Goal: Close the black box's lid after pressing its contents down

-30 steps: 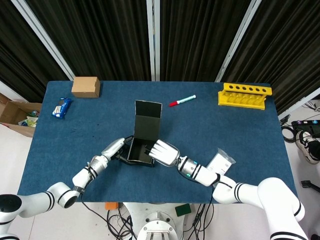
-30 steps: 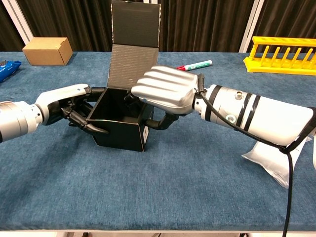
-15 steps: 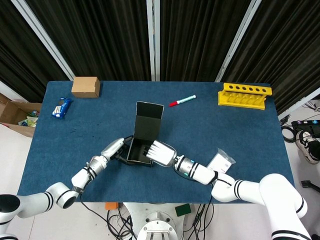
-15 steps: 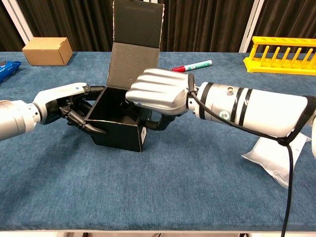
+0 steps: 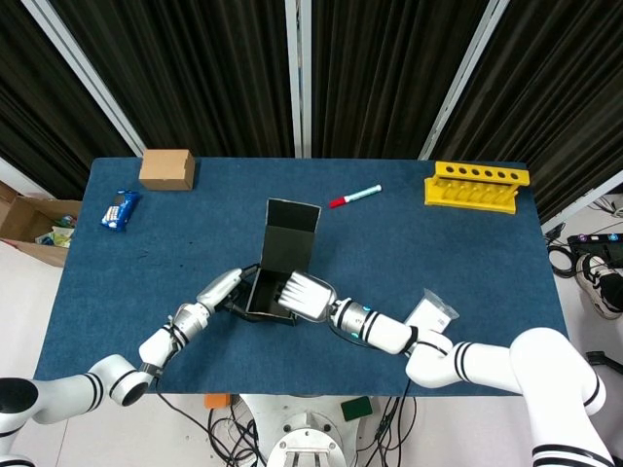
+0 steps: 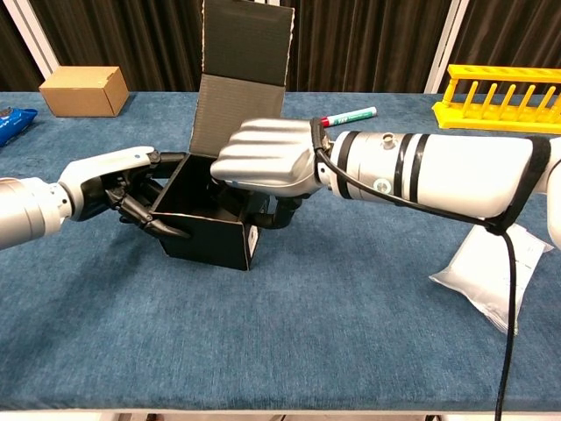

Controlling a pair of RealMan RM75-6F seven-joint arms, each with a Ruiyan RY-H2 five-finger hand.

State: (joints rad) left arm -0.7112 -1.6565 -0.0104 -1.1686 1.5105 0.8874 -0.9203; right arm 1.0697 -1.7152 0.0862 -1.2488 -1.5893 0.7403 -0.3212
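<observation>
Black box (image 6: 206, 224) sits mid-counter, lid (image 6: 244, 79) upright behind; right hand (image 6: 263, 160), fingers dipped inside, nearer the lid; left hand (image 6: 118, 184) grips the box's left wall.

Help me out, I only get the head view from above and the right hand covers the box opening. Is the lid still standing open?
Observer: Yes. In the chest view the lid stands upright behind the black box.
Operator: Where does the right hand sit?
Observer: The right hand is over the opening with its fingers reaching down inside.
Operator: And the left hand?
Observer: The left hand touches the box's left wall with dark fingertips against its side.
</observation>
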